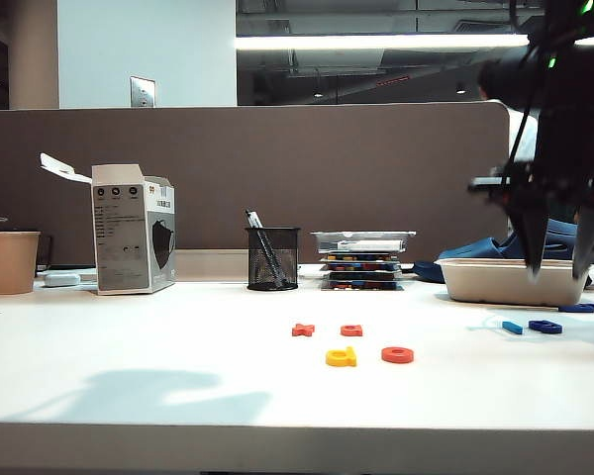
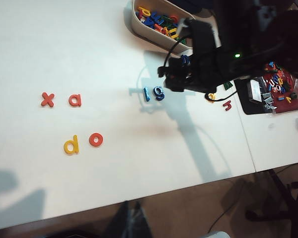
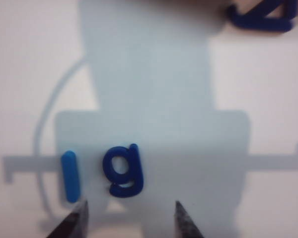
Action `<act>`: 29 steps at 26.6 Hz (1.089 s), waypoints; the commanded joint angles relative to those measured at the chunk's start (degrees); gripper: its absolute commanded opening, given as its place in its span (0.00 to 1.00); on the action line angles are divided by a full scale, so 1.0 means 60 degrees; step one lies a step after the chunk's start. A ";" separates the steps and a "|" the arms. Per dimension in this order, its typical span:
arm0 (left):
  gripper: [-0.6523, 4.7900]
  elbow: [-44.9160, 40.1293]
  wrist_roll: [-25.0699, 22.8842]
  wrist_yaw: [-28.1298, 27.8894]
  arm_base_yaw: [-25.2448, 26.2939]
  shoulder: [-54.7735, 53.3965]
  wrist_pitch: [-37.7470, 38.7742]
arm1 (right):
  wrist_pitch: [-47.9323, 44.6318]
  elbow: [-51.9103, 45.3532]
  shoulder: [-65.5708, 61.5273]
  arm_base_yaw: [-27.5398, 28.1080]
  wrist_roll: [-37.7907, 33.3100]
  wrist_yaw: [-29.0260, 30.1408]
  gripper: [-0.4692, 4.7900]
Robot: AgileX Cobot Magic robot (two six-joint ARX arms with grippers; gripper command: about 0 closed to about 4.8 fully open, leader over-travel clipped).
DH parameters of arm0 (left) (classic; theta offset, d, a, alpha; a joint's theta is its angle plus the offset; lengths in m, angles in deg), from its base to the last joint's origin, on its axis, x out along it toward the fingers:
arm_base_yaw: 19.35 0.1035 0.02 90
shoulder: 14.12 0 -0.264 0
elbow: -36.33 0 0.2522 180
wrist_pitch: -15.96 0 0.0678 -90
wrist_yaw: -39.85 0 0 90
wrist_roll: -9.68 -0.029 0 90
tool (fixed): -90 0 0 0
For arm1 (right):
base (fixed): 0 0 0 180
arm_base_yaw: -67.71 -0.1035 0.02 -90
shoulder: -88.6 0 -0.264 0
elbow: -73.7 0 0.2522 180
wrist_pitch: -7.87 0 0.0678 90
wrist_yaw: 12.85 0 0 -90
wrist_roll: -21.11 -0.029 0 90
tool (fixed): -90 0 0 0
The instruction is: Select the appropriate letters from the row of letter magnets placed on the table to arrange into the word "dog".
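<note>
On the white table (image 1: pixel 178 396) the yellow "d" (image 1: pixel 341 357) (image 2: pixel 71 145) and the orange-red "o" (image 1: pixel 397 354) (image 2: pixel 95 139) lie side by side near the front. Further right, the dark blue "g" (image 1: pixel 545 326) (image 2: pixel 159 92) (image 3: pixel 122 171) lies beside the light blue bar (image 1: pixel 512 327) (image 3: pixel 70 176). My right gripper (image 1: pixel 559 265) (image 3: pixel 130 210) hangs open just above the "g", holding nothing. The left gripper (image 2: pixel 131 215) is shut and empty, beyond the table's front edge; the exterior view does not show it.
An orange-red "x" (image 1: pixel 303 330) and "a" (image 1: pixel 351 330) lie behind the "d". A white tray (image 1: pixel 465 282) of letters stands behind the right gripper. Along the back are a paper cup (image 1: pixel 12 261), a box (image 1: pixel 134 230), a mesh pen holder (image 1: pixel 273 257) and stacked cases (image 1: pixel 361 259).
</note>
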State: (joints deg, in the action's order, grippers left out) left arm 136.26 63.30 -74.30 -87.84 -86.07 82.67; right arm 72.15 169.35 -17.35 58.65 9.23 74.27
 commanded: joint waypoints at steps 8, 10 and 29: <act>0.11 0.0022 -0.0015 -0.0047 0.0004 0.0025 -0.0055 | -0.0426 0.0022 -0.0787 -0.0015 0.0062 0.0007 0.50; 0.11 0.0022 -0.0015 -0.0047 0.0004 0.0022 -0.0055 | -0.0474 0.0022 -0.0878 -0.0015 0.0062 0.0004 0.50; 0.11 0.0022 -0.0015 -0.0047 0.0004 0.0022 -0.0055 | -0.0572 0.0015 -0.1421 -0.0015 0.0098 0.0022 0.50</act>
State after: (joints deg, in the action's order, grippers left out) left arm 136.26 63.30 -74.30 -87.86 -86.09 82.67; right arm 68.04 169.96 -24.71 58.61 9.65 74.58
